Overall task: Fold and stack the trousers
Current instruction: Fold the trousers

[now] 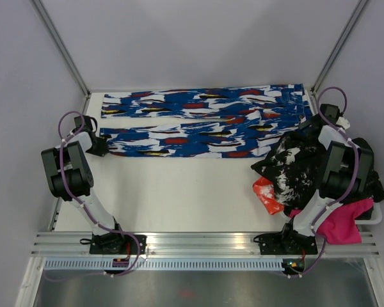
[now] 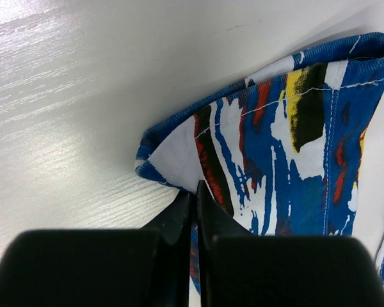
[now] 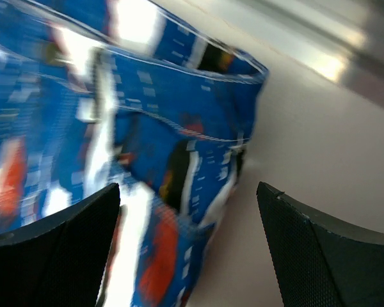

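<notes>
The trousers (image 1: 198, 125), royal blue with white, red, black and yellow splashes, lie flat across the back of the table, legs to the left and waist to the right. My left gripper (image 1: 100, 146) sits at the near leg's hem. In the left wrist view it (image 2: 196, 192) is shut on the hem (image 2: 269, 147), with fabric showing between the jaws. My right gripper (image 1: 317, 121) is over the waist end. In the right wrist view it (image 3: 189, 211) is open, its fingers either side of the blurred waistband edge (image 3: 198, 128), holding nothing.
A pile of other clothes lies at the right: a black-and-white garment (image 1: 288, 163), an orange-red piece (image 1: 266, 195) and a pink one (image 1: 344, 222). Slanted frame posts (image 1: 64, 45) stand at the back corners. A metal rail (image 1: 198, 242) runs along the near edge.
</notes>
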